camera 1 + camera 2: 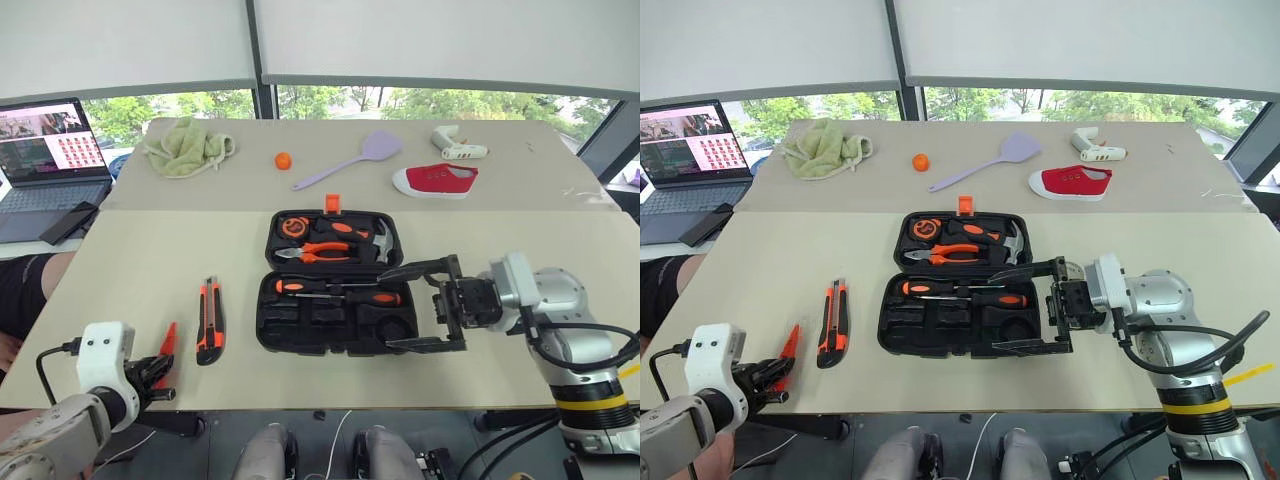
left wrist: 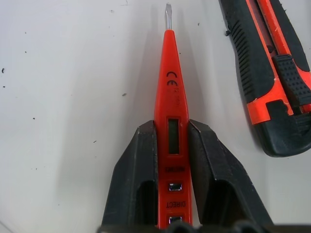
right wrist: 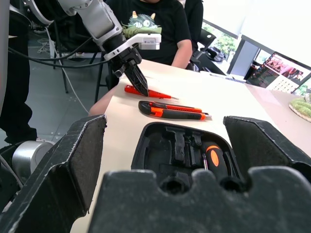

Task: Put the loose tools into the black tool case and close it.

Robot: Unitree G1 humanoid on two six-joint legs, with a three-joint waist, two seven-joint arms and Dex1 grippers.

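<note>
The black tool case (image 1: 266,330) lies open in the middle of the table, with two orange-and-black screwdrivers (image 1: 340,291) in its near half. To its left lies the orange-black utility knife (image 1: 209,320). Further left, at the table's near edge, rests the slim orange tester screwdriver (image 2: 171,97). My left gripper (image 1: 160,375) is shut on its handle end, a black finger (image 2: 136,179) pressed against each side. Beside the case's right edge, my right gripper (image 1: 388,308) hangs open and points left over it, holding nothing.
The case's far half holds orange-handled pliers (image 1: 325,251), a hammer and a tape measure. On the far table are a lilac spatula (image 1: 350,160), red shoe (image 1: 436,180), green cloth (image 1: 185,148) and orange ball (image 1: 283,160). A laptop (image 1: 50,160) stands far left. A person (image 3: 150,29) sits behind my left arm.
</note>
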